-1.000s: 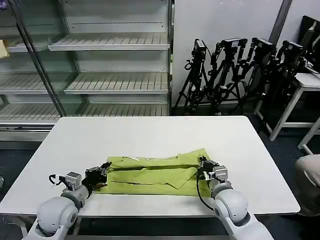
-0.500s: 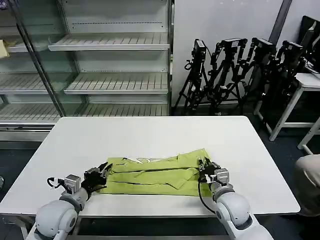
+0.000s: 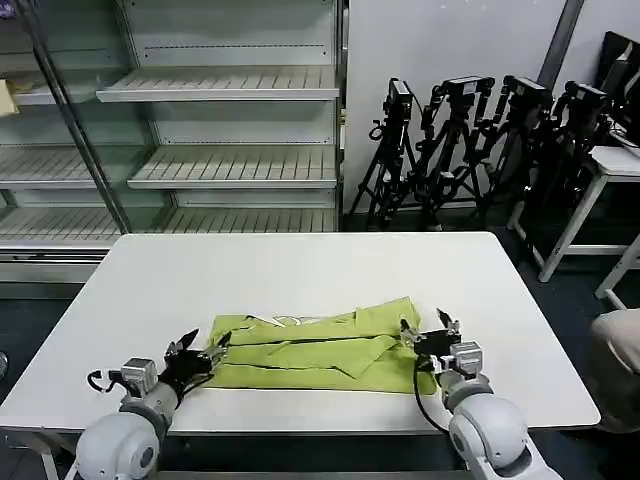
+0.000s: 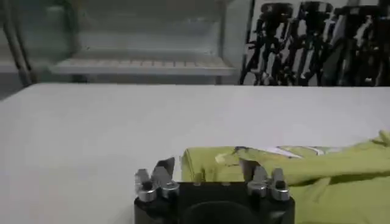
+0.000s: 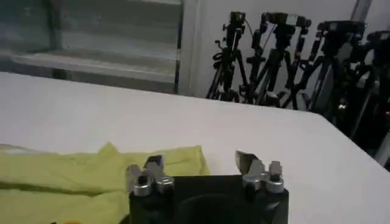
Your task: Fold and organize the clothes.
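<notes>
Shirt (image 3: 318, 349) lay folded into a long band near the table's (image 3: 300, 270) near edge; left gripper (image 3: 200, 352) and right gripper (image 3: 428, 331) flanked its ends, jaws spread and empty, presumably released.

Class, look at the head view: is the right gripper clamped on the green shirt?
No. The right gripper stands open at the shirt's right end, its fingers spread and holding no cloth.

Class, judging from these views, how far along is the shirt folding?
Done: the shirt lies folded into a long band on the table. In hand: nothing; the left gripper and right gripper sit open at its ends. Left: folding the band shorter and tidying it.
</notes>
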{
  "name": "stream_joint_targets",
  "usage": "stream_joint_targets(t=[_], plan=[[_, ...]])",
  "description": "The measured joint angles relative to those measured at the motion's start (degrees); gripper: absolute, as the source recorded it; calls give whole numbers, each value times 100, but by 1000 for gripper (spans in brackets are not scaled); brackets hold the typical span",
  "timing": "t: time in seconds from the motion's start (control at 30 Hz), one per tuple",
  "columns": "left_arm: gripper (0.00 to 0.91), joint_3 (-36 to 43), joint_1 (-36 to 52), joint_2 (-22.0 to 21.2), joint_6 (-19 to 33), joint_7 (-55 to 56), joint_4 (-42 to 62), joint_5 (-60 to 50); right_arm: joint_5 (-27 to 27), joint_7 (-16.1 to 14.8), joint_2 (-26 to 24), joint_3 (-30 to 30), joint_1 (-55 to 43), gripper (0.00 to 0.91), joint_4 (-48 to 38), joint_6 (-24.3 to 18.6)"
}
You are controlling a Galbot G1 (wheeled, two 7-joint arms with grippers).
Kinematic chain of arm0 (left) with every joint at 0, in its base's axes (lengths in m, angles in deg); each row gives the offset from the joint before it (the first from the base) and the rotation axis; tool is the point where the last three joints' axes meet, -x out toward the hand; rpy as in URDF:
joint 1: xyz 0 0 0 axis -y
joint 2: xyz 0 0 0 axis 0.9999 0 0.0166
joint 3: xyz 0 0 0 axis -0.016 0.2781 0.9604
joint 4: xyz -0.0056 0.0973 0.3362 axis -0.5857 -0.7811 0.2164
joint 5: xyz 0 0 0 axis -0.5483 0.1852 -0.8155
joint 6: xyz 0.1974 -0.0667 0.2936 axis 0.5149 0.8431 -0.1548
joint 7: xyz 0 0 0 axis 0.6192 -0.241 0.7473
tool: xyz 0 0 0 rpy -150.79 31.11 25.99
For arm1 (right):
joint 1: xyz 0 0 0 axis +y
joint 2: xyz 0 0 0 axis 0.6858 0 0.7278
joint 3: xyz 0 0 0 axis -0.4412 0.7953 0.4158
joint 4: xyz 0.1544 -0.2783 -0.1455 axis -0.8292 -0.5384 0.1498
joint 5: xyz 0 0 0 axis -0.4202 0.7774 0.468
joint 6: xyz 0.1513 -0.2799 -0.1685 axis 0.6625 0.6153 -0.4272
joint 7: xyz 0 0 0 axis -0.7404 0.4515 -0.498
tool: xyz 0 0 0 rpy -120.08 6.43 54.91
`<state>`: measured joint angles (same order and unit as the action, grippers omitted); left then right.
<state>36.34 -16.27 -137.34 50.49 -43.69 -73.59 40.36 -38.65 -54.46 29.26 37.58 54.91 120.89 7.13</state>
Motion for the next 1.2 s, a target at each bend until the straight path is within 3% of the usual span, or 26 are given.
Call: stream_joint_targets(t=[0.13, 0.17, 0.2, 0.23, 0.3, 1.2], plan=[[907, 87, 12, -132, 0, 355, 52, 234, 23, 1, -4, -68, 118, 907, 82, -8], [796, 107, 10, -172, 0, 440, 63, 277, 28, 0, -4, -75, 142, 907, 99, -15], [615, 124, 6, -204, 0, 505, 76, 312, 32, 0, -3, -79, 164, 907, 118, -17], [202, 139, 6, -233, 0, 568, 90, 343, 35, -2, -3, -82, 182, 907, 136, -19], [20, 158, 13, -296, 0, 683, 130, 395, 38, -6, -6, -89, 198, 907, 157, -21], [10, 465, 142, -663, 13, 1129, 266, 483, -48, -43, -29, -286, 513, 907, 449, 8]])
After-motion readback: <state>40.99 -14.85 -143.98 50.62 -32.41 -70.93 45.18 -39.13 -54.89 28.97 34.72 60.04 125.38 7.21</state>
